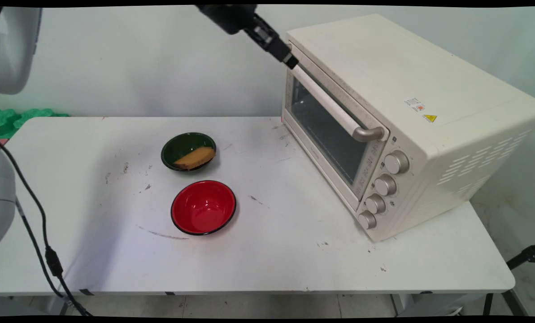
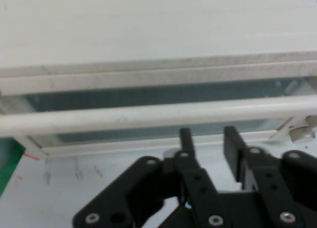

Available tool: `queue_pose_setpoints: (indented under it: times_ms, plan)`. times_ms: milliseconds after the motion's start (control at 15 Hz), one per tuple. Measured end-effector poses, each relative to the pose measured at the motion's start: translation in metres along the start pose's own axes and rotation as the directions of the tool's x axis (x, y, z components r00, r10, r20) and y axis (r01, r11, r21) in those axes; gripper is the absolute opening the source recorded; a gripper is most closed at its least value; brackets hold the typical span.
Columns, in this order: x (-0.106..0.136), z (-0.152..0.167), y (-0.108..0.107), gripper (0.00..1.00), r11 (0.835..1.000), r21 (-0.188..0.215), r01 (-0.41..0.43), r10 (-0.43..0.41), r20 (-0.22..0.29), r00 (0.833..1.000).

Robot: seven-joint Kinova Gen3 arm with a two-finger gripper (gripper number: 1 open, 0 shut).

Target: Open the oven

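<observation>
Nearest on the worktop [image 1: 294,260] sits a red bowl [image 1: 203,207], behind it a green bowl [image 1: 187,150] holding bread [image 1: 196,157]. End effector [image 2: 210,139], fingers slightly parted and empty, hovers at the closed oven [image 1: 406,121] door's handle [image 2: 148,116].

Oven [image 1: 411,112] interior dim behind glass — dial markings perhaps too small.

Matt cream oven [image 1: 411,89] with glass door [image 1: 325,134], glossy red bowl [image 1: 203,207], scuffed white table [image 1: 271,255].
</observation>
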State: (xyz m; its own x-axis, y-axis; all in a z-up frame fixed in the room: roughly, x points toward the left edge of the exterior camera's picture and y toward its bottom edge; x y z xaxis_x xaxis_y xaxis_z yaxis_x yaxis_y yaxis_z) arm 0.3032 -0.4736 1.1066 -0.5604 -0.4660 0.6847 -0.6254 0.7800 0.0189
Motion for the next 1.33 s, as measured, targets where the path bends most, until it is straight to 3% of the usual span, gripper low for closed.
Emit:
queue_pose_setpoints:
  times_ms: [467,1333]
  plan:
    - [0.026,0.043,-0.002,0.00,1.000,0.014,-0.016,0.016,0.040,0.999]
    - [0.040,0.098,-0.010,0.00,1.000,0.020,-0.011,0.009,0.104,0.994]
